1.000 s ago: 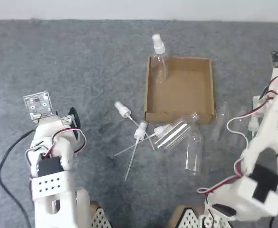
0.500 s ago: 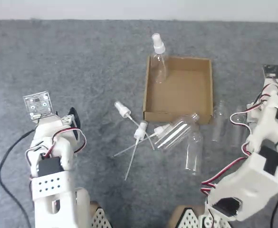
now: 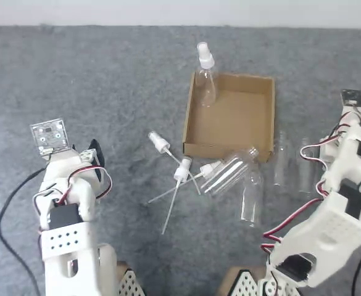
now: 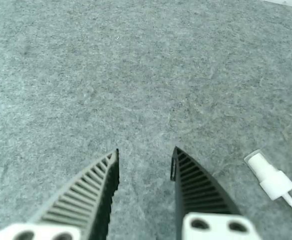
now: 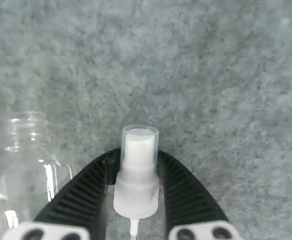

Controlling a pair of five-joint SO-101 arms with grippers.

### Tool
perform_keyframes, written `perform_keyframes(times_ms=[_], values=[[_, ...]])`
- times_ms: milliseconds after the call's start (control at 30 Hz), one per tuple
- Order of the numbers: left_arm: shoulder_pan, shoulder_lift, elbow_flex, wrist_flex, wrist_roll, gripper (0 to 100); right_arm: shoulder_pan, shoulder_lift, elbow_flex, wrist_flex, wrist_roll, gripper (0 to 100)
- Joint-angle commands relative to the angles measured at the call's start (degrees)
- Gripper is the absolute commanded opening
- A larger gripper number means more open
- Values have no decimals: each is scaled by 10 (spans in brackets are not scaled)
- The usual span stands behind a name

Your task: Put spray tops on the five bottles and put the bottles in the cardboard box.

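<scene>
My right gripper (image 5: 137, 155) is shut on a white spray top (image 5: 136, 172), held just above the carpet beside the neck of a clear bottle (image 5: 21, 150). In the high view the right arm (image 3: 347, 185) stands beside two clear bottles (image 3: 281, 159) (image 3: 305, 163) lying right of the cardboard box (image 3: 228, 150). A capped bottle (image 3: 206, 74) leans on the box's far left corner. Two more bottles (image 3: 229, 171) (image 3: 251, 194) lie in front of the box. My left gripper (image 4: 145, 152) is open over bare carpet, with a loose spray top (image 4: 270, 177) off to one side.
Loose spray tops (image 3: 158, 143) (image 3: 181, 169) (image 3: 210, 168) with long dip tubes lie on the grey carpet left of the box's front. The left arm (image 3: 66, 203) stands at the near left. Open carpet stretches between it and the box.
The right arm has come down beside the two bottles right of the box. The box's near left corner has slid slightly left. The left arm has kept still.
</scene>
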Motion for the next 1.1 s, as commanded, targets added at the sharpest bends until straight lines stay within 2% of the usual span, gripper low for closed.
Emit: perform_keyframes(times_ms=[0, 200, 367, 500, 633, 767, 867, 1067], values=[[0, -14, -6, -14, -4, 156, 1, -62, -20, 29, -8, 5], [0, -14, -6, -15, -4, 156, -26, -204, -19, 124, -10, 5], [0, -14, -6, -16, -4, 156, -96, -342, -19, 204, -30, 6], [0, -14, -6, -16, -4, 156, -207, -445, -19, 253, -84, 6], [-1, -14, -6, -16, -4, 156, -370, -498, -19, 287, -127, 6], [-1, -14, -6, -16, -4, 156, -518, -495, -19, 270, -181, 6], [-1, -14, -6, -16, -4, 156, -601, -465, -21, 231, -217, 6], [-1, -14, -6, -16, -4, 156, -661, -348, -23, 108, -273, 6]])
